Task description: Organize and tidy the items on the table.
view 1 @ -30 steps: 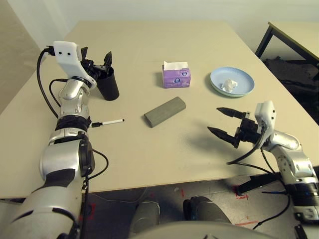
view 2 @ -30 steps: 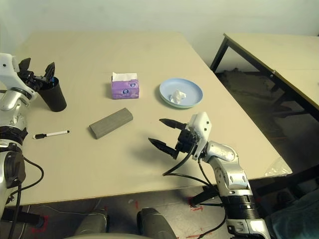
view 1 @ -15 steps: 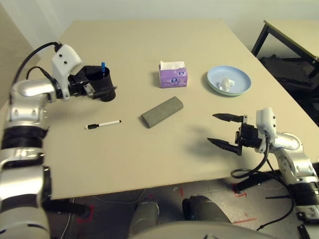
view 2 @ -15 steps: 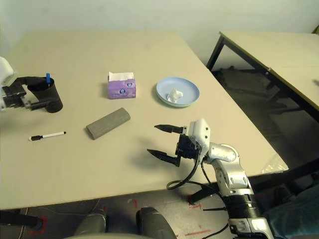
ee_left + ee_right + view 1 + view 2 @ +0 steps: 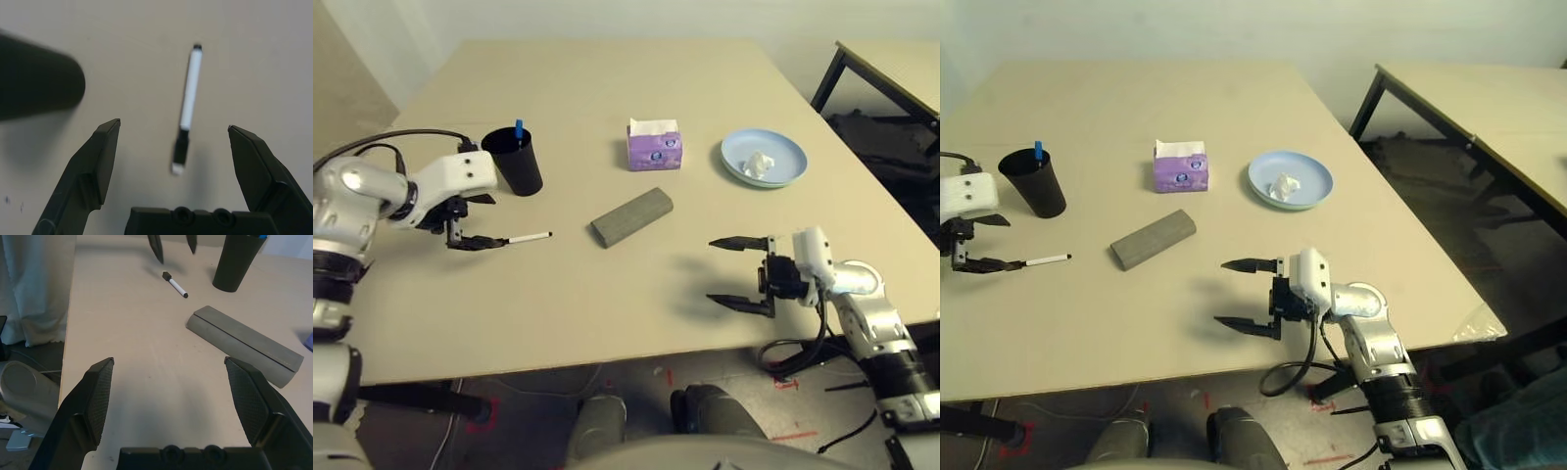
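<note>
Two open grippers, left point(image 5: 478, 222) and right point(image 5: 736, 271); one marker point(image 5: 528, 238), cup point(image 5: 514, 163), case point(image 5: 631, 216), plate point(image 5: 764, 158).

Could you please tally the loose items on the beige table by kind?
Writing tools: 2, blue-capped pen in the cup, white marker with black cap.
Black cup: 1.
Purple tissue box: 1.
Grey glasses case: 1.
Light blue plate: 1.
Crumpled white paper: 1.
Total: 7.

Black-legged side table point(image 5: 1489, 98), pale wall point(image 5: 1234, 29)
</note>
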{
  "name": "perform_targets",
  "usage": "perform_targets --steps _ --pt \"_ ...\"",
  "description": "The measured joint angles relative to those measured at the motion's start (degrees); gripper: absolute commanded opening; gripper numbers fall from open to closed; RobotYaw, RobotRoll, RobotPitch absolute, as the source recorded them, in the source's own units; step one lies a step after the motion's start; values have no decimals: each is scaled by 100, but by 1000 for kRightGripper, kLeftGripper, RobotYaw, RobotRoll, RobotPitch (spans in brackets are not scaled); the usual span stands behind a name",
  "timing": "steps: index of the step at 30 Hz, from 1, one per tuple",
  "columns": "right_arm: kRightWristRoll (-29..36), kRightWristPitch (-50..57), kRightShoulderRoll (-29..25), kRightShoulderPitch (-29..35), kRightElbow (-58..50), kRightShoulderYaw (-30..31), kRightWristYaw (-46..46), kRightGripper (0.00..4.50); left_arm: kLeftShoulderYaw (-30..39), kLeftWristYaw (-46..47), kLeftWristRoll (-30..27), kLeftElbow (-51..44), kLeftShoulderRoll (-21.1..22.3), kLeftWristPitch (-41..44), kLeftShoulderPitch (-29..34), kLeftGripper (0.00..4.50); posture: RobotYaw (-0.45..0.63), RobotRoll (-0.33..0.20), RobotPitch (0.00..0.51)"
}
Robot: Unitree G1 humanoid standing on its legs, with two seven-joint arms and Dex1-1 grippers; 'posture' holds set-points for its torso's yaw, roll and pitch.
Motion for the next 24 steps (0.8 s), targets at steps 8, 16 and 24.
perform_targets --steps 8,16,24 --pt "-7 29 -41 80 -190 8 -132 4500 -215 44 310 713 -509 -313 -236 4457 -29 0 47" --pt "-6 145 -116 119 -362 7 -247 4500 -257 153 579 1101 -540 -534 -222 4457 -28 0 51" --pt "-5 277 -115 118 -468 10 -323 4500 -253 332 602 1528 -675 -783 -219 2482 -30 0 57"
